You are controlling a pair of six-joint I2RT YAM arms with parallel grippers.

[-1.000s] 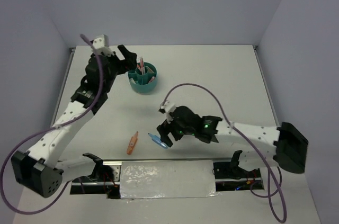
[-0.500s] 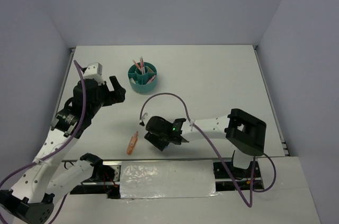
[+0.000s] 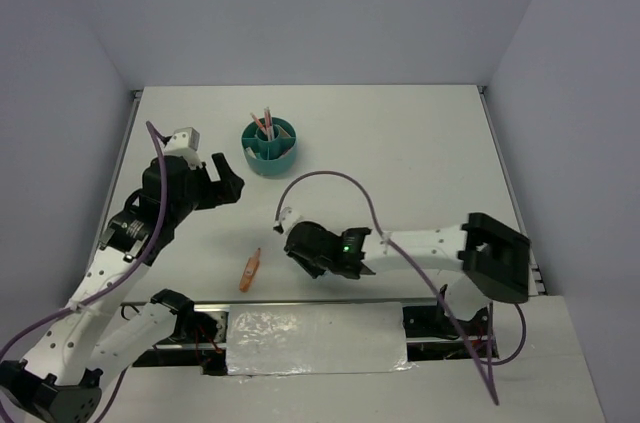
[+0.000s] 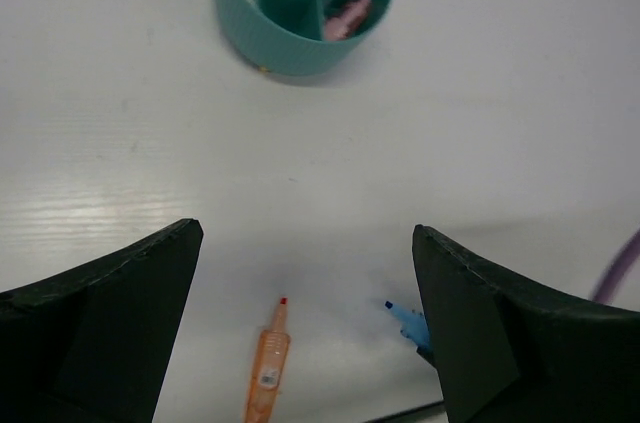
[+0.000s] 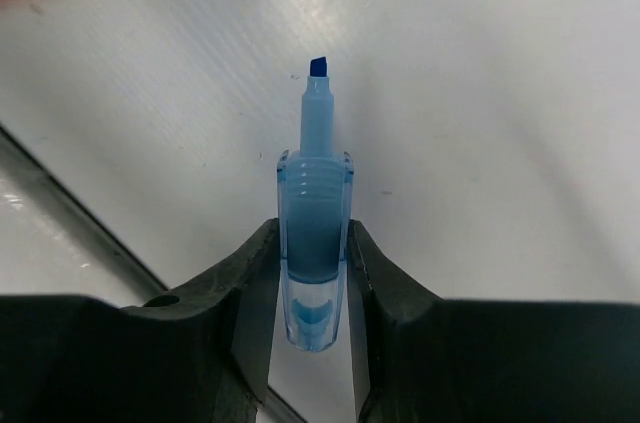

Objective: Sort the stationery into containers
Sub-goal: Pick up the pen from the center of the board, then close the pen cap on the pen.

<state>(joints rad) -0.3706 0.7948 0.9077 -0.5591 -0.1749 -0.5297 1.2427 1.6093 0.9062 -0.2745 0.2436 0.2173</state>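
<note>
One flat, matt white table (image 3: 420, 163) is shown, with two jointed arms of white shells and black joints mounted at its near edge, each trailed by one purple cable. The left arm (image 3: 120, 243) is raised over the left of the table, and the left gripper (image 3: 230, 176) is spread wide with nothing between its two black, wedge-shaped fingers (image 4: 110, 333). The right arm (image 3: 430, 241) is stretched low along the front, and the right gripper (image 5: 313, 243) is closed on one blue marker (image 5: 315, 183), both fingers being pressed against the sides of its barrel; whether the marker is lifted off the surface cannot be told. One round teal plastic cup (image 4: 290, 48), smooth on its outer wall and divided around a central tube, is set at the far left-centre of the table. Two thin pens (image 3: 265, 121) are stood in the tube, and one stubby pink marker (image 4: 348, 15) is lodged in a side compartment. The blue marker is translucent, with a ridged collar and a bare chisel tip. One translucent orange marker (image 4: 268, 373), red-tipped, is laid near the front edge, just left of the blue one and apart from it.
</note>
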